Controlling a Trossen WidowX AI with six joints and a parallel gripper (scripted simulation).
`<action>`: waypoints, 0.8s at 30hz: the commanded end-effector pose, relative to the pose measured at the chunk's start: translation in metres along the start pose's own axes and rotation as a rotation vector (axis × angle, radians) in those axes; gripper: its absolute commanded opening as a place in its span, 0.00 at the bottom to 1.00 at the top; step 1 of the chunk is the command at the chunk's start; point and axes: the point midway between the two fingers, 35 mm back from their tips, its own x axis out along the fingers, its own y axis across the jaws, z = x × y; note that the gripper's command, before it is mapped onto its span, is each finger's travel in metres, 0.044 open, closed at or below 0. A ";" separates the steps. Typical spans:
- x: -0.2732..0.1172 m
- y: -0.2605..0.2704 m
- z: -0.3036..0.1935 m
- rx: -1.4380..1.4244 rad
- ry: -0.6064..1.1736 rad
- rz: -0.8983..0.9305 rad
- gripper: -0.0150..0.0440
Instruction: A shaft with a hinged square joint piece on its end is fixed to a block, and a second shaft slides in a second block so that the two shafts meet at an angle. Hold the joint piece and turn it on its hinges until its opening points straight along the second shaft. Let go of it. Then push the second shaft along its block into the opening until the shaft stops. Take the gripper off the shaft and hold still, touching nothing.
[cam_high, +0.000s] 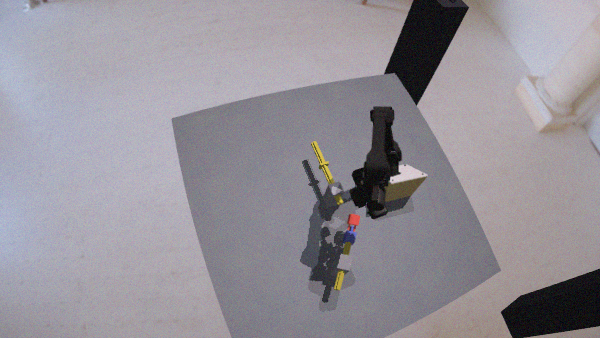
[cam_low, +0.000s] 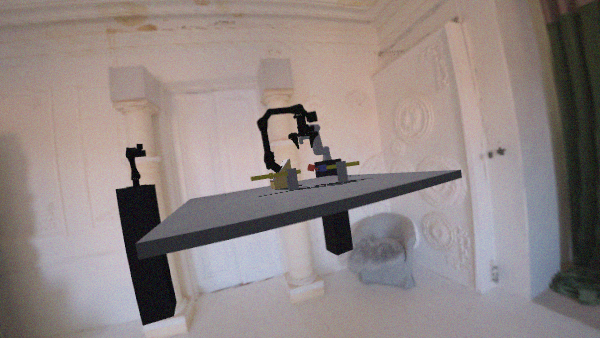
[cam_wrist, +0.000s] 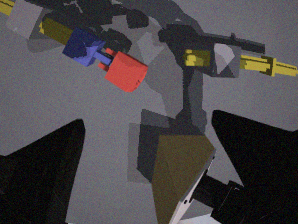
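Red, the joint piece (cam_high: 354, 220) (cam_low: 311, 167) (cam_wrist: 126, 71) points away from its grey block (cam_high: 345, 262) (cam_low: 342, 171) (cam_wrist: 25, 18), gripper (cam_high: 345, 198) (cam_low: 304, 146) (cam_wrist: 150, 120) fingers wide apart, holding nothing.
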 end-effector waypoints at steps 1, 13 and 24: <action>0.016 -0.020 -0.011 0.008 0.005 -0.004 1.00; 0.032 -0.034 -0.021 0.108 0.010 -0.014 1.00; 0.039 -0.034 -0.020 0.427 0.019 -0.046 1.00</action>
